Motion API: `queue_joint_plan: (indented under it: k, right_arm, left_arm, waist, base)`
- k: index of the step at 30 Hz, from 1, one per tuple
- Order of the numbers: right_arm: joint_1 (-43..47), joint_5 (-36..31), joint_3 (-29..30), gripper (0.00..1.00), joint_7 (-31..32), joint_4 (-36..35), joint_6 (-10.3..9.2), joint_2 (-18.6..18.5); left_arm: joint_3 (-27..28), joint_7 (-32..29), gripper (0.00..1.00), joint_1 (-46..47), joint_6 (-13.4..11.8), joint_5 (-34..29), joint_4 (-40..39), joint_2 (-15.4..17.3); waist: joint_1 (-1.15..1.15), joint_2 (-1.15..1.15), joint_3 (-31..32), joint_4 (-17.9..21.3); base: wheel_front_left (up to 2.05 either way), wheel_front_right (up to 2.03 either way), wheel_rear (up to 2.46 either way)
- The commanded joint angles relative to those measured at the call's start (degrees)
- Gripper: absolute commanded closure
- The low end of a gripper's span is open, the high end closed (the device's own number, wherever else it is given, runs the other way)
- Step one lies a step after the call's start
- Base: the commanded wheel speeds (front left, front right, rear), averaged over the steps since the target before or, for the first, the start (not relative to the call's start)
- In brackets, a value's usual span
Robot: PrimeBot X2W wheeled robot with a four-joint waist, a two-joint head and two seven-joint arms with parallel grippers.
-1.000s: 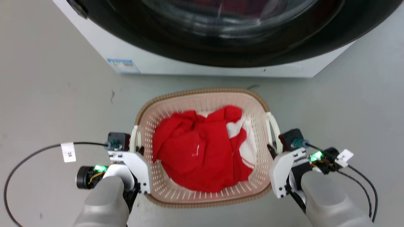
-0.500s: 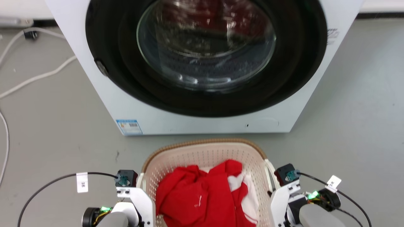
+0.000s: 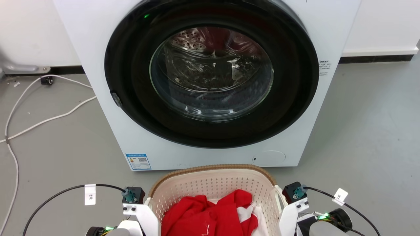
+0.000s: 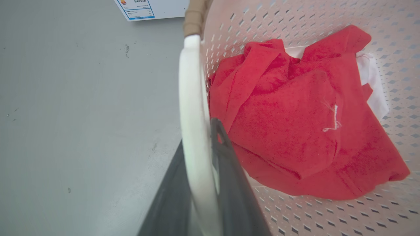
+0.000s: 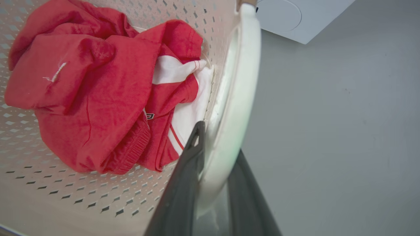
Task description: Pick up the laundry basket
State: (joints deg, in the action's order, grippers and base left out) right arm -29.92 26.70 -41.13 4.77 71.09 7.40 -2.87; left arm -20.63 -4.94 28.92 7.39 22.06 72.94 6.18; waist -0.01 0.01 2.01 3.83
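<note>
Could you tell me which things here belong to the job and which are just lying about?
Job: cream perforated plastic laundry basket, brown rim; left gripper; right gripper; white handles they clamp.
Lying about: white front-loading washer; red and white clothes; white floor cable.

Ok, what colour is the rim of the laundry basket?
On the laundry basket, the rim is brown with a woven look; the head view shows it best.

Bright, even, diffuse light fills my views. The floor (image 3: 367, 137) beside the washer (image 3: 108, 131) is flat grey, with only a faint soft shade on the washer's right. The washer's glass door (image 3: 211, 73) carries streaky reflections. Close to the lens, my left tool (image 4: 198, 137) and right tool (image 5: 219, 141) blur into dark wedges. The white handles (image 4: 193, 98) of the laundry basket (image 3: 210, 183) glare pale and soft-edged.
</note>
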Motion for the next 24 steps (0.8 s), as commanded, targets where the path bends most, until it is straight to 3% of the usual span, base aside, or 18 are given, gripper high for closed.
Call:
queue_joint_plan:
  k: [1,12,24]
  right_arm:
    - [0.7,0.3,-0.4,1.0,0.2,0.0,0.16,0.0]
    - [0.0,2.8,-3.3,1.0,3.1,0.9,0.16,-0.1]
    - [-1.2,4.8,-5.2,1.0,3.4,1.6,0.16,-0.1]
  left_arm:
    - [-0.5,-0.2,1.0,-0.5,0.1,0.3,-0.3,0.6]
    - [-5.0,-3.6,1.0,-1.2,0.1,4.7,-1.3,1.4]
    - [-8.7,-3.3,1.0,-0.1,0.1,8.2,-1.6,2.1]
  waist:
    - [0.01,-0.01,0.4,-0.1]
    - [0.01,-0.01,1.9,-0.3]
    - [0.01,-0.01,1.6,-0.5]
  base:
    - [0.0,0.0,0.0]
    - [0.0,0.0,0.0]
    - [0.0,0.0,0.0]
